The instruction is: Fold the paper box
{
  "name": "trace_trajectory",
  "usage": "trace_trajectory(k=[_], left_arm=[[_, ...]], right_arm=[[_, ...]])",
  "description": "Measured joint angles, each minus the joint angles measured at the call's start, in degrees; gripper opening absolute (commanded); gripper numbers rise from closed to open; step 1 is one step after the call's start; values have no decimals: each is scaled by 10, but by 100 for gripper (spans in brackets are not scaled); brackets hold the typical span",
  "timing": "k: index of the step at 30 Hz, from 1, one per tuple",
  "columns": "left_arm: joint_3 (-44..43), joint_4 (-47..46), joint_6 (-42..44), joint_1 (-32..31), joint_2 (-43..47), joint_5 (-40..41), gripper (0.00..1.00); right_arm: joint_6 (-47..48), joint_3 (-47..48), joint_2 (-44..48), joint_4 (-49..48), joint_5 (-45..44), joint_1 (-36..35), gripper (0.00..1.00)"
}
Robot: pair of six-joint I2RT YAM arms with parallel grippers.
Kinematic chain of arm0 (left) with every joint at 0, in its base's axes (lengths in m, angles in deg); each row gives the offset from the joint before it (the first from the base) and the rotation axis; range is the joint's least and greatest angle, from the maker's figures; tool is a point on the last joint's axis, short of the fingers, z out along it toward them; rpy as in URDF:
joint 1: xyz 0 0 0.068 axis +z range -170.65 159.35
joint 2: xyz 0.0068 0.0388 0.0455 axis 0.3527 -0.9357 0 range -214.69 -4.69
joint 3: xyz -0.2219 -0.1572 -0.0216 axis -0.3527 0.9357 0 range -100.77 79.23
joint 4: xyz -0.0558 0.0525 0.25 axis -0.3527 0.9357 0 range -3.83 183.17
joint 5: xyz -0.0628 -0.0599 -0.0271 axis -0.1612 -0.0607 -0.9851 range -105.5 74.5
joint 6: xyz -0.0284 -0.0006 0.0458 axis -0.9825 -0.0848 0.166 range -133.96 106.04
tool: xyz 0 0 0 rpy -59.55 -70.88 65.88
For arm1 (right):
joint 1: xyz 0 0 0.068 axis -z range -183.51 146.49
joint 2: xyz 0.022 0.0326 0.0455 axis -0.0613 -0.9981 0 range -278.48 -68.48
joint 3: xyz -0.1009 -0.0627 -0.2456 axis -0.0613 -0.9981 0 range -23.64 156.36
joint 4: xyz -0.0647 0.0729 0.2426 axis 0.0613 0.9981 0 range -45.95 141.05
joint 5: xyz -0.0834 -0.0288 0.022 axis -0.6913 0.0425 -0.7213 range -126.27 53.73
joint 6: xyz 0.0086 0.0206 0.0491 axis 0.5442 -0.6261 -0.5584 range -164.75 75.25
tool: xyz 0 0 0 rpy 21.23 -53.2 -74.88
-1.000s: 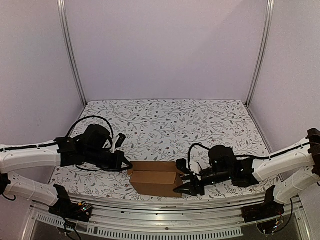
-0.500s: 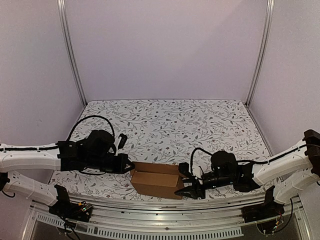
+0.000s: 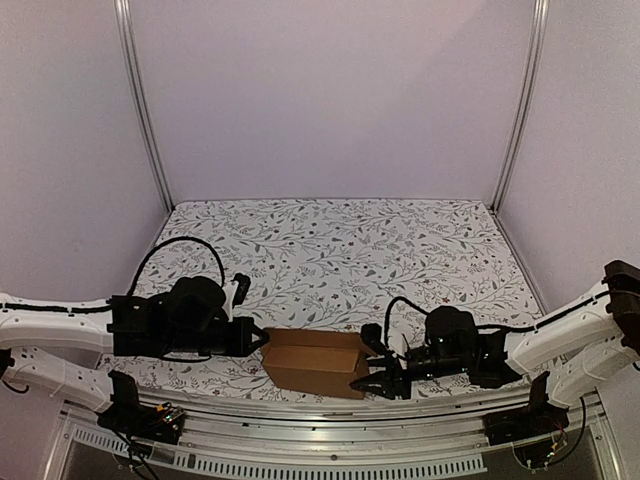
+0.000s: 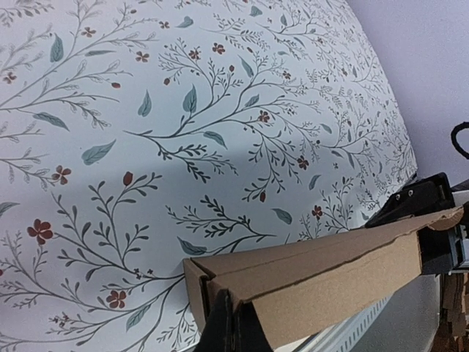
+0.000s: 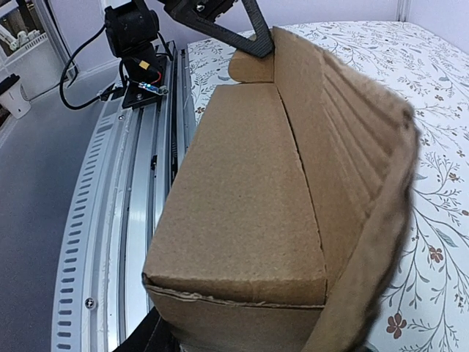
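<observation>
Both arms have moved slightly toward the near edge since a second ago, and the left gripper (image 3: 255, 338) has kept its height beside the box (image 3: 312, 362), which has moved a little nearer the rail (image 3: 300, 440).

That brown cardboard box is held lengthwise above the cloth (image 3: 340, 250) between the two grippers, close to the table's near edge. In the left wrist view the box (image 4: 330, 279) runs off to the right, its near end cut by the bottom of the picture.

The left gripper is clenched, with nothing seen between its fingers (image 4: 233, 330), whose tips sit against the left end of the box.

The right gripper (image 3: 385, 383) is at the right end and grasps the box. In its wrist view the box (image 5: 234, 213) fills the middle, the left gripper's finger over the far top corner and one of its own dark beneath the near bottom edge. A long flap (image 5: 374, 183) stands loose along the box's far side, curling upward.

The cloth is white, printed with thin grey-green sprigs, leaves and small red flowers, and it covers the whole tabletop. Plain pale lilac walls (image 3: 330, 100) close the table in at the back and on both sides. Two aluminium posts (image 3: 140, 100) rise at the back corners. The slotted metal rail runs along the front, with the arm bases fixed to it.
</observation>
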Motion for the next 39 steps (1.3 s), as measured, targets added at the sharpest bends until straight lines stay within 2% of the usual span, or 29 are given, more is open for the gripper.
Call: trace_trajectory(k=[16,39], left_arm=[[21,-10,-2,-28,19,56,0],[27,4,10,-40,33,81,0]], right_arm=[[-22,-2,-5,-19,-24,-14,22],[-31,-2,-16,-38,-45,-26,22]])
